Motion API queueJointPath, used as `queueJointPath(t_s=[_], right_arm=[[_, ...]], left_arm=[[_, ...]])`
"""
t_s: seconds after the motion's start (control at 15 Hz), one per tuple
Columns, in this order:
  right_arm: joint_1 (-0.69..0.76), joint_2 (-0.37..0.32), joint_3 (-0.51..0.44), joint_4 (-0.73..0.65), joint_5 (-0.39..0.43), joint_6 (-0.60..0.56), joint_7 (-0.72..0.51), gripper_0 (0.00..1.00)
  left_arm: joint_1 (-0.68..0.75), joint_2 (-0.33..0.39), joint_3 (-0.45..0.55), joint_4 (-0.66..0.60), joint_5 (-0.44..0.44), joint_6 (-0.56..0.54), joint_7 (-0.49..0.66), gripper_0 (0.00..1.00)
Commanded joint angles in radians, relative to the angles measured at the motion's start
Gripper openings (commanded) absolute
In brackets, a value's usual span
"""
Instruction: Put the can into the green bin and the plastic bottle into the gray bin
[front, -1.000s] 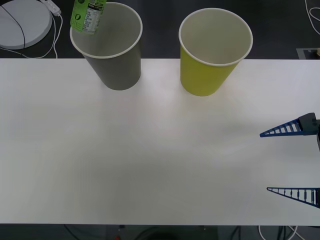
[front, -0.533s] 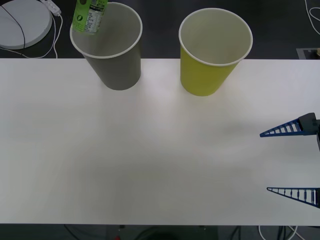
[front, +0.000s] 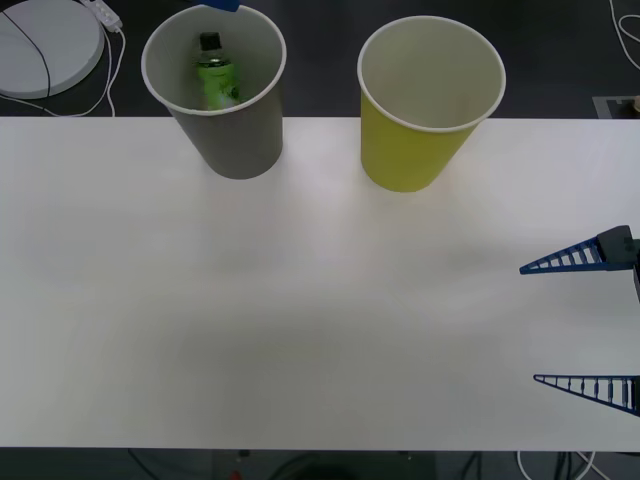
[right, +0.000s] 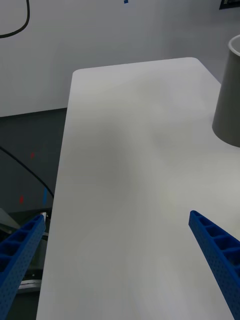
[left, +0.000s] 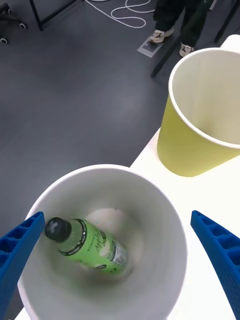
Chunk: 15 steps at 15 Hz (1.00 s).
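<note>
Green plastic bottle (left: 89, 245) lying inside gray bin (front: 238, 140), left gripper (left: 120, 260) spread wide directly above, apparently released; green bin (front: 415, 150) beside, right gripper (front: 585, 325) open, parked well apart

A wide white rectangular table (front: 300, 300) with rounded corners is spreading across the front view. A large gray tapered paper cup with a white rim, the gray bin (front: 232, 120), is standing upright near the table's far edge. Just beside the gray bin, toward the robot's right and not touching it, a large yellow-green tapered paper cup with a white rim, the green bin (front: 415, 140), is standing upright at the same far edge.
</note>
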Motion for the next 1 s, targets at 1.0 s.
queueJointPath(t_s=[1.0], right_arm=[[0.0,0.0,0.0,0.0,0.0,0.0,0.0,1.0]], left_arm=[[0.112,0.229,-0.067,-0.19,0.187,0.0,-0.026,1.0]])
